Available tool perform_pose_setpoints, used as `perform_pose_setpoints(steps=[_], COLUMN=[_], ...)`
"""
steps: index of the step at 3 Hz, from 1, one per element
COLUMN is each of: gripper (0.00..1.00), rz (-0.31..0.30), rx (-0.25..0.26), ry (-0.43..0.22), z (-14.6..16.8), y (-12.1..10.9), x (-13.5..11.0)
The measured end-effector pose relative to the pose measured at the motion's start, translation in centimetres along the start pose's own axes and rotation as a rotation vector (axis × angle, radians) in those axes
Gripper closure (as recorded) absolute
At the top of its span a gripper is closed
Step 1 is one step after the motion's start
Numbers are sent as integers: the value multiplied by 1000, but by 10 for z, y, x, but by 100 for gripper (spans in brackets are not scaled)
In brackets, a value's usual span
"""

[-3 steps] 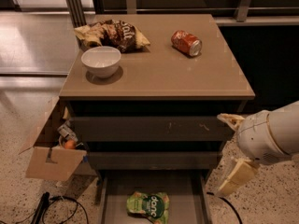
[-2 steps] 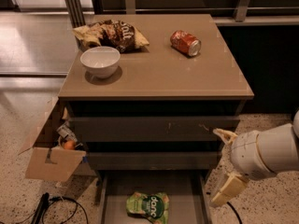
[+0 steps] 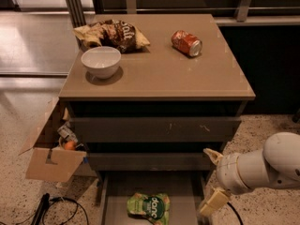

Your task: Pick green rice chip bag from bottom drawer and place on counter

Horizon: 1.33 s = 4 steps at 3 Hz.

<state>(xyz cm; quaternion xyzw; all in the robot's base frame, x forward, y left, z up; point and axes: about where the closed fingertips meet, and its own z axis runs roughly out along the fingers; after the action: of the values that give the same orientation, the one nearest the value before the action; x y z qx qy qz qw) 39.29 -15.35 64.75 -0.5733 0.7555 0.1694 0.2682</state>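
While my arm reaches in from the right at the foot of the cabinet, my gripper (image 3: 213, 178) hangs just off the right front corner of the bottom drawer (image 3: 117, 193). Its two cream fingers (image 3: 214, 203) are spread wide, one above the other, and nothing sits between them. The lower finger seems to hover at the drawer's right edge, though I cannot tell whether it touches.

The bottom drawer is pulled out, and the green rice chip bag (image 3: 149, 206) lies flat on its grey floor, near the middle. It is left of my gripper and apart from it. The two drawers above are shut.

On the counter (image 3: 159, 78), a white bowl (image 3: 101, 62) stands upright toward the front left. A brown chip bag (image 3: 112, 33) lies just behind it at the back left. A red soda can (image 3: 186, 42) lies on its side toward the back right, well apart from both.

Left of the cabinet, an open cardboard box (image 3: 51, 161) sits on the speckled floor with small clutter inside. A black cable (image 3: 56, 209) curls on the floor in front of it.
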Motion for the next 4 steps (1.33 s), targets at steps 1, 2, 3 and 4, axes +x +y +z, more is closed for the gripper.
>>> perform_pose_setpoints(steps=[1,2,3,4], gripper=[0,0,0,0], rz=[26,26,26,-5], rx=[-64,-64,-69,-77], ry=[-2,-2,-15,-40], z=[46,46,53,85], y=[-1,-1,0,4], x=[8,8,6,5])
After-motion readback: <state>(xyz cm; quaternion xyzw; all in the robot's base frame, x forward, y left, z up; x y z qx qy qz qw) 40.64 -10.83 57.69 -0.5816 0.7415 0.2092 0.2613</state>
